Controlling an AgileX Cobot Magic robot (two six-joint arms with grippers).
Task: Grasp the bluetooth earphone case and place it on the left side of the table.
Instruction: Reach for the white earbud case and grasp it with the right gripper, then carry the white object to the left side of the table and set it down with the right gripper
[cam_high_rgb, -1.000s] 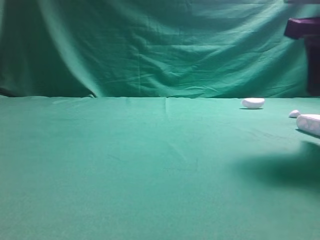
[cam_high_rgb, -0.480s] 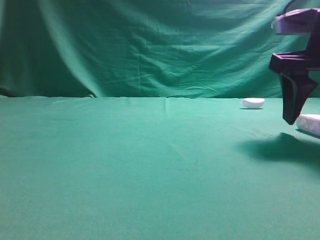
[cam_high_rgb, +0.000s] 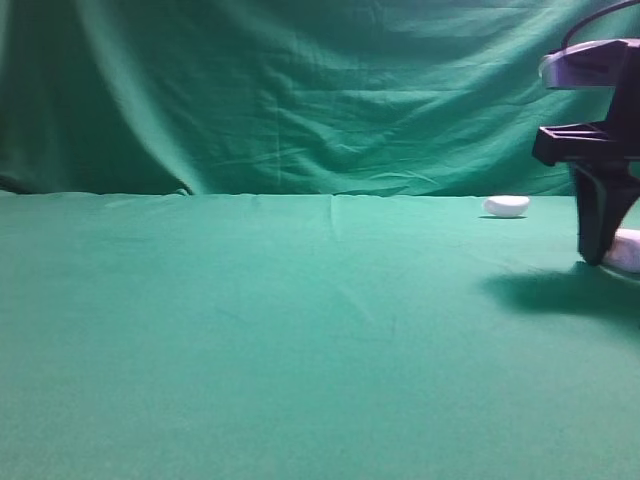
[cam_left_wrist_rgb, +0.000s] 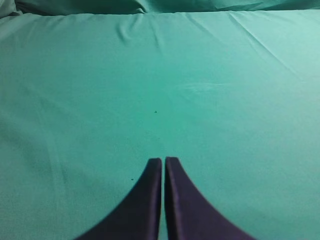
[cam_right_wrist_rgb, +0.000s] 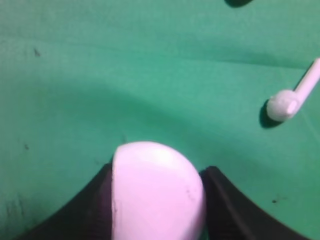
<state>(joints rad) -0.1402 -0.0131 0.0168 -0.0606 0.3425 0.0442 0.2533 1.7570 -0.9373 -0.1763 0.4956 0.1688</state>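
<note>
The bluetooth earphone case (cam_right_wrist_rgb: 156, 192) lies on the green bench (cam_high_rgb: 300, 330) at its far right. The right wrist view shows it best: its rounded white end fills the space between the two dark fingers (cam_right_wrist_rgb: 227, 205) of the right gripper (cam_right_wrist_rgb: 156, 200), one finger along each flank, and both seem to touch it. Whether they press firmly enough to hold it cannot be told from that view alone. In the exterior high view only a small white part of the case (cam_high_rgb: 626, 250) shows at the frame's right edge, just behind the tip of one dark finger that comes straight down to the cloth; the right gripper (cam_high_rgb: 598, 245) and its shadow cover the rest.

The right wrist view also shows a single white earbud (cam_right_wrist_rgb: 290, 97) lying on the cloth, up and to the right of the case and apart from it, its stem pointing toward the frame's edge. The high view does not show this earbud; it shows a white half-moon lump (cam_high_rgb: 506, 206) farther back on the bench, left of the gripper and well apart from it.

The left wrist view shows only bare green cloth and the left gripper (cam_left_wrist_rgb: 163, 162), whose fingers (cam_left_wrist_rgb: 145, 200) stand pressed together with just a thin slit between them, holding nothing.
</note>
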